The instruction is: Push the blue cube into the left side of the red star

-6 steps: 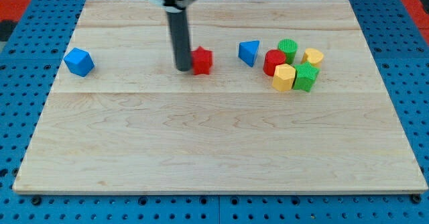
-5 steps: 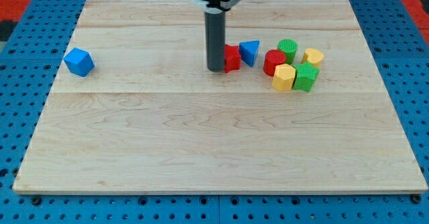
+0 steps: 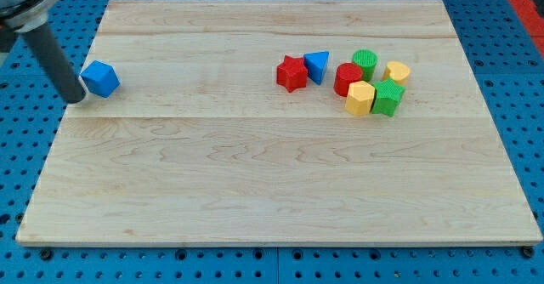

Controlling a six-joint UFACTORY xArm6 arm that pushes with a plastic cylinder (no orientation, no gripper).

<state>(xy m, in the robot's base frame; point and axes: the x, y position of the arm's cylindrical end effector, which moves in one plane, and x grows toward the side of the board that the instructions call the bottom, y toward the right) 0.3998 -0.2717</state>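
Observation:
The blue cube (image 3: 101, 78) sits near the board's left edge, in its upper part. My tip (image 3: 75, 99) stands just left of the cube and slightly below it, close to or touching its left side. The red star (image 3: 291, 73) lies near the middle of the board's upper part, far to the cube's right. The star touches a blue triangular block (image 3: 317, 65) on its right.
A cluster sits right of the star: a red cylinder (image 3: 347, 79), a green cylinder (image 3: 365, 61), a yellow hexagonal block (image 3: 360, 98), a green block (image 3: 388, 97) and a yellow block (image 3: 396, 71). The wooden board (image 3: 272, 190) lies on a blue pegboard.
My tip pushed the red star rightwards up against the blue triangular block, then moved far left to the blue cube's left side. The cube has not moved.

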